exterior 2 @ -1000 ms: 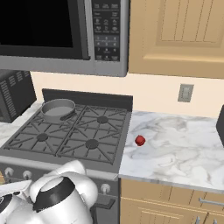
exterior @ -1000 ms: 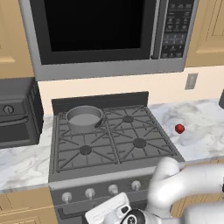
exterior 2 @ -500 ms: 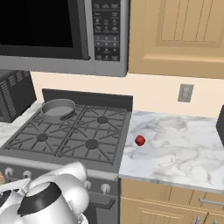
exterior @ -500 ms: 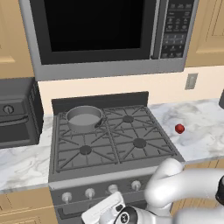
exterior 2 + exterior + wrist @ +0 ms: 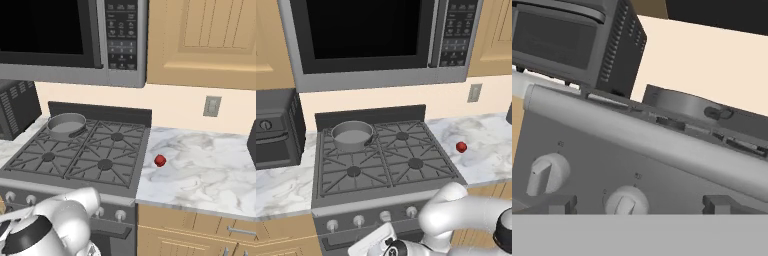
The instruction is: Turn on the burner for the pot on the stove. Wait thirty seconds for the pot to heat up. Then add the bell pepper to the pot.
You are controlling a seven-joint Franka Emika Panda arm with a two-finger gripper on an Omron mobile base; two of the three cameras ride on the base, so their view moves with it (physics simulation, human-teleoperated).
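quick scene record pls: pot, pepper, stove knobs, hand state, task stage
pot: small round grey metal pot on the back-left burner of the dark grey gas stove, looks empty
pepper: small red bell pepper on the marble counter right of the stove, apart from the pot
knobs: pale round knobs in a row on the stove front
hand: hand open, low in front of the knob panel, holding nothing, one knob between its fingertips but untouched
other: dark toaster oven left of the stove
stage: burner step not yet done; pepper not in pot

A dark toaster oven [image 5: 572, 45] is seen above and left of the fingers; a microwave [image 5: 376, 40] is mounted higher up.
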